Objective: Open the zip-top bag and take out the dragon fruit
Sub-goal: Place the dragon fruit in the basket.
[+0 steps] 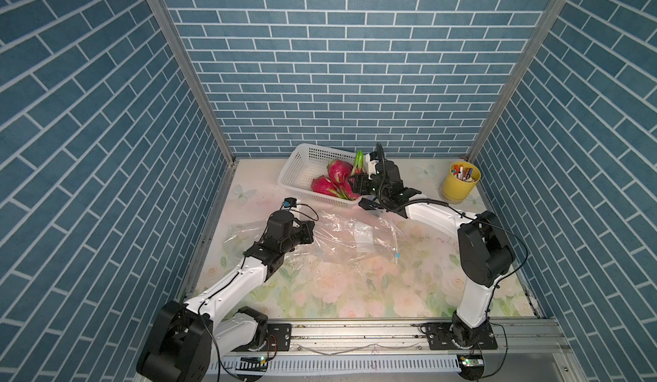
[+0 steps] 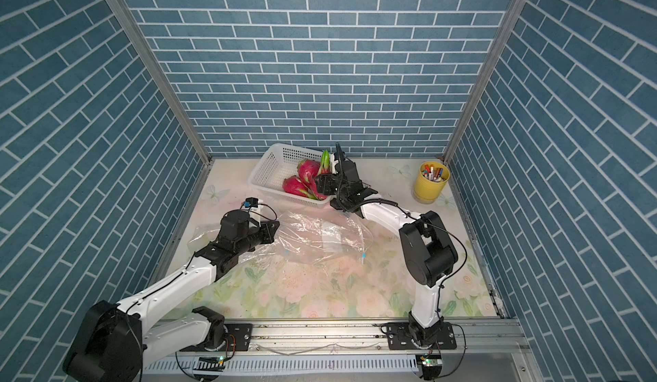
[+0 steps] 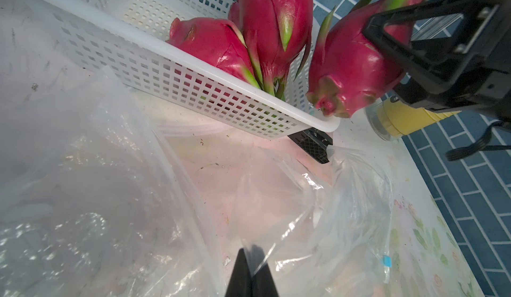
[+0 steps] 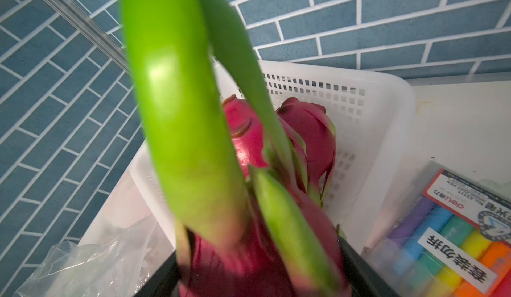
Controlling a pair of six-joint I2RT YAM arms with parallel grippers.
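The clear zip-top bag (image 1: 348,238) (image 2: 320,234) lies crumpled in the middle of the table. My left gripper (image 1: 313,232) (image 3: 251,254) is shut on a fold of its plastic (image 3: 318,212). The bag's blue slider (image 3: 387,261) lies to the right. My right gripper (image 1: 357,184) (image 4: 257,270) is shut on a pink dragon fruit (image 3: 351,69) (image 4: 249,259) with long green leaves (image 2: 324,161). It holds the fruit upright just above the right corner of a white basket (image 1: 302,160) (image 3: 193,60).
Two more dragon fruits (image 1: 339,172) (image 1: 323,184) lie in the basket at the back of the table. A yellow cup of markers (image 1: 461,181) stands at the back right. In the right wrist view a pack of highlighter pens (image 4: 448,243) lies beside the basket.
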